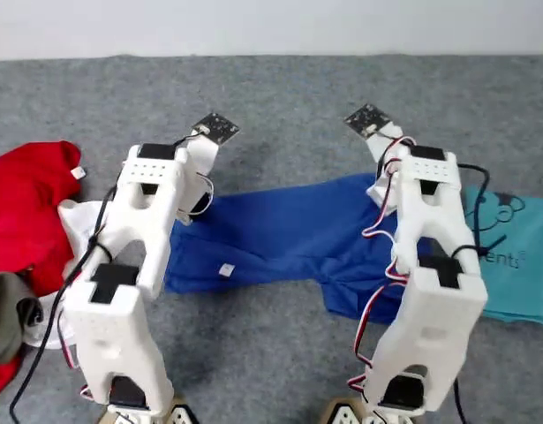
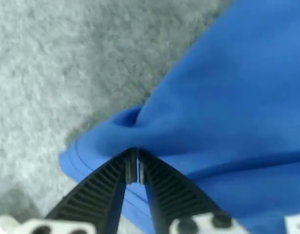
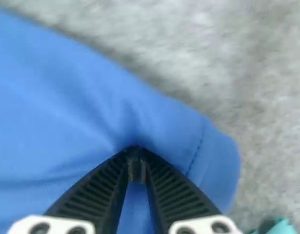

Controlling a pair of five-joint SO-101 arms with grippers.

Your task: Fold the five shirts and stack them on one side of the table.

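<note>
Blue shirt (image 1: 289, 234) lies flat on the grey table (image 1: 280, 97), its long axis running side to side between both arms; left gripper (image 2: 132, 168) pinches one end's hem; right gripper (image 3: 135, 165) pinches the opposite end.

Table (image 1: 280, 97): mottled grey, fine fleck all over.
Blue shirt (image 1: 280, 230): plain royal blue, no pattern; darker blue stitch line (image 3: 196, 151) along the hem; small white label (image 1: 225, 270).
Red shirt (image 1: 28, 208): solid red, white tag (image 1: 77, 173).
Teal shirt (image 1: 523, 265): teal with darker teal print.
White shirt (image 1: 72, 221): plain white.
Olive shirt (image 1: 6, 318): dull olive-grey.
Left arm (image 1: 139, 238), right arm (image 1: 426, 256): white shells, black joints; red and white wires (image 1: 377, 300).
Left gripper (image 2: 132, 168), right gripper (image 3: 135, 168): black and ribbed, on white mounts.
</note>
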